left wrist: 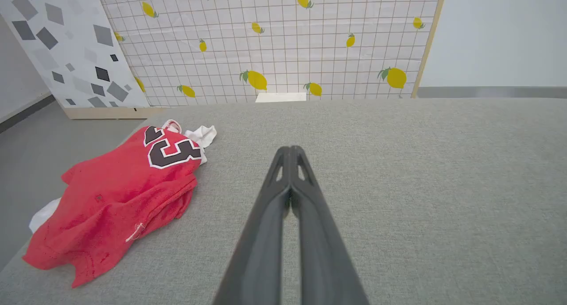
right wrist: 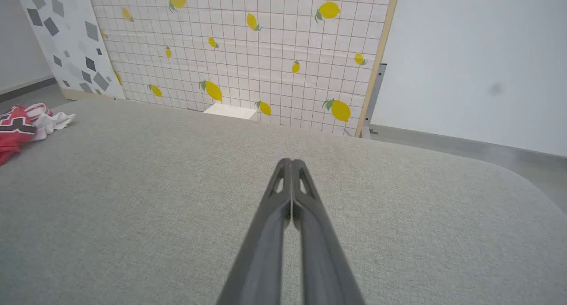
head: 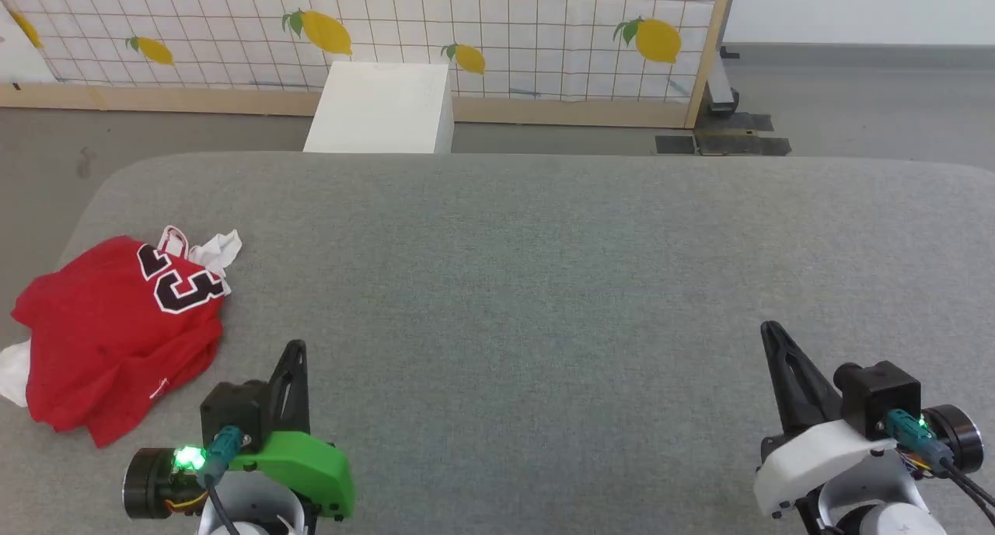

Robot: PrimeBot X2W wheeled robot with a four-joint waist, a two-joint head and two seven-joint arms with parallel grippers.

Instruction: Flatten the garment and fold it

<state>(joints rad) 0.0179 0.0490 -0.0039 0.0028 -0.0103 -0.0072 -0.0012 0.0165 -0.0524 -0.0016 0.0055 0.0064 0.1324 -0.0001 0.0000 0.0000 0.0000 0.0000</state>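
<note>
The left gripper [head: 296, 348], two long dark fingers on a green wrist housing, sits at the lower left of the head view. Its fingers are pressed together tip to tip with nothing between them. The right gripper [head: 771, 331], with the same dark fingers on a white housing, sits at the lower right, likewise closed and empty. Both are over the grey fabric-covered table [head: 505, 270] with rounded corners, fingers pointing toward its far edge.

The red basketball jersey [head: 116, 333] lies crumpled in a heap at the table's left side. It is near the left gripper but not touching it, and well apart from the right gripper. Part of a black, white-outlined number shows on the heap's upper fold. White sleeve fabric with striped trim pokes out at the far end, and another bit of white cloth shows at the table's left rim.

Beyond the table, a white rectangular box [head: 381, 107] stands on the grey floor. Behind it is a white grid-patterned panel printed with yellow lemons [head: 505, 29], framed in light wood.
</note>
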